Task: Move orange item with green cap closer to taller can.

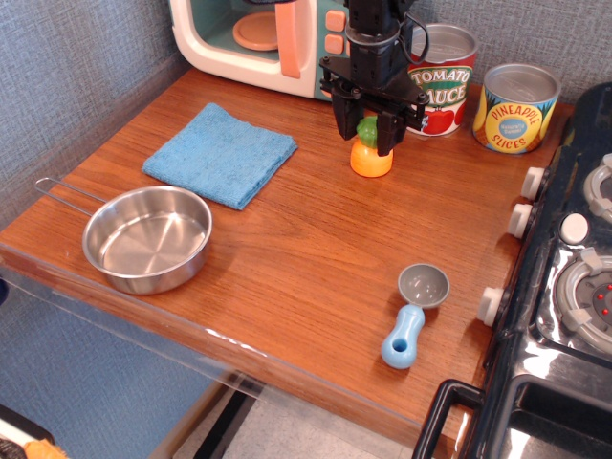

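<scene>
The orange item with green cap (371, 161), a small toy pineapple, sits low at the table surface just left of and in front of the taller can (438, 80), the red "Tomato Sauce" can. My gripper (366, 136) comes straight down over it. Its black fingers (343, 124) straddle the green top and look closed on it. The item's base touches the wood. The arm hides part of the can's left side.
A shorter yellow "Pineapple Slices" can (516, 107) stands right of the tall can. A toy microwave (277, 43) is at the back. A blue cloth (221, 153), a steel pan (148, 238) and a blue scoop (414, 316) lie on the table; a black stove (564, 287) is at right.
</scene>
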Robot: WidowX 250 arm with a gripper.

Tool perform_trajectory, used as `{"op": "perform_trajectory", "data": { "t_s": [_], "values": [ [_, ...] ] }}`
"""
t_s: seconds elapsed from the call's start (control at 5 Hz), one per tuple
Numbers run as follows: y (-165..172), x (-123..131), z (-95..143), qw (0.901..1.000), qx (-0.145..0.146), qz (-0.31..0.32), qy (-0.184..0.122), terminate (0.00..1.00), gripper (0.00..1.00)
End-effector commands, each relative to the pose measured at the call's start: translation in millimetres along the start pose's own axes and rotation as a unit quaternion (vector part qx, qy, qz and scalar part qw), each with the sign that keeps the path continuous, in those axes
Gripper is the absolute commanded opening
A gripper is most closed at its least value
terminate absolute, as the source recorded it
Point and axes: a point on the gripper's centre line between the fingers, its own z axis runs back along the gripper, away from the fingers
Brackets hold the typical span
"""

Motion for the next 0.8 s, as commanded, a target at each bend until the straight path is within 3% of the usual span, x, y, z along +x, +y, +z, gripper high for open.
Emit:
{"op": "perform_trajectory", "data": {
  "t_s": [0.0, 0.2, 0.4, 0.6],
  "values": [
    [13, -4, 12, 0.9999, 0.008, 0.006, 0.004, 0.0, 1.0],
    [14, -1, 27, 0.9999, 0.005, 0.005, -0.015, 0.0, 1.0],
    [14, -2, 59, 0.9986, 0.002, 0.003, -0.053, 0.0, 1.0],
    [10, -19, 95, 0.9973, 0.009, 0.002, -0.073, 0.0, 1.0]
  ]
}}
